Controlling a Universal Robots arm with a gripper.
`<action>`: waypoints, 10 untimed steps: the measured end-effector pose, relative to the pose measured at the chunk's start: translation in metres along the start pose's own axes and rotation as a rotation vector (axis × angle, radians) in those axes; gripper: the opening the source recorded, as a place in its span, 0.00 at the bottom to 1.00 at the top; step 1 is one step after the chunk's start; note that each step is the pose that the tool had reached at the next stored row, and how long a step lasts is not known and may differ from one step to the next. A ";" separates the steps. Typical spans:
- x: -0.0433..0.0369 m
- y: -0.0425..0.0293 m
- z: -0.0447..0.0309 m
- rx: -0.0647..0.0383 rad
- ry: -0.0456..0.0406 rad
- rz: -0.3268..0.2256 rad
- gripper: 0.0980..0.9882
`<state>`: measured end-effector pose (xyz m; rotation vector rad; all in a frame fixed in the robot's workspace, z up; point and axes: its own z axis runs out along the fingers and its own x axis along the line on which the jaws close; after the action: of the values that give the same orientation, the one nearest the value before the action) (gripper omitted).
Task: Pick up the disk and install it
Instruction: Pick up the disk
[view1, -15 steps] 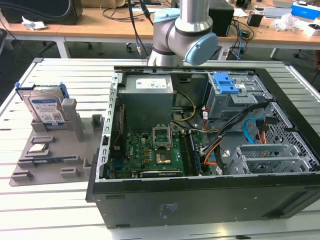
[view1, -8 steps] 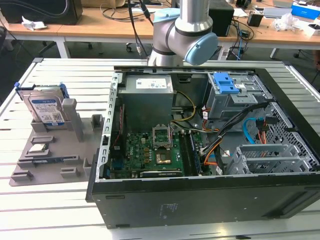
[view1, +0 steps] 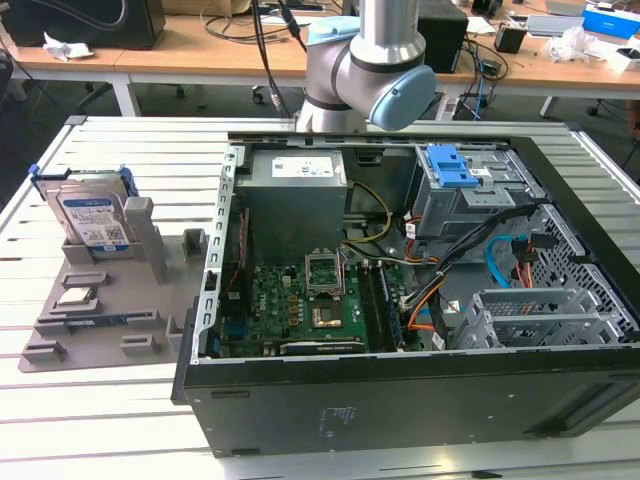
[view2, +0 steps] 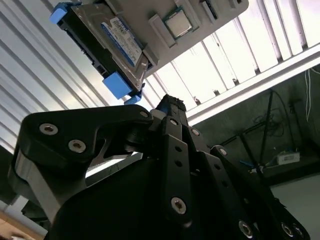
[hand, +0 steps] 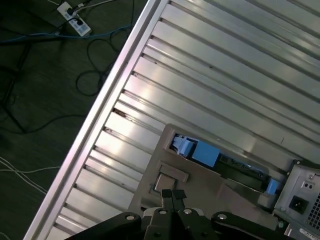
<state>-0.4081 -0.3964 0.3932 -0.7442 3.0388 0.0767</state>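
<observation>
The disk (view1: 92, 220) stands on edge in a grey holder (view1: 100, 330) on the table, at the exterior view's left. It is silver, with a blue-and-white label and a blue carrier frame. In the second wrist view the disk (view2: 120, 42) sits a short way beyond my gripper (view2: 167, 104). In the first wrist view the blue end of the disk (hand: 197, 150) lies just past the gripper (hand: 174, 194). The fingers are shut, touching each other with nothing between them, and clear of the disk. The arm (view1: 370, 70) rises at the back of the table.
An open computer case (view1: 400, 400) takes up the table's middle and the exterior view's right, with a grey drive cage and blue latch (view1: 455, 170) inside. A small square processor chip (view1: 77, 297) lies in the holder in front of the disk. Cables lie on the floor (hand: 50, 75).
</observation>
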 end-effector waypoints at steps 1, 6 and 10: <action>0.0000 0.0000 0.0000 -0.001 0.0011 -0.024 0.01; 0.0000 0.0000 0.0000 -0.002 0.0048 -0.107 0.01; 0.0000 0.0000 0.0000 -0.004 0.0069 -0.154 0.01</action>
<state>-0.4081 -0.3964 0.3933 -0.9776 2.9759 0.0780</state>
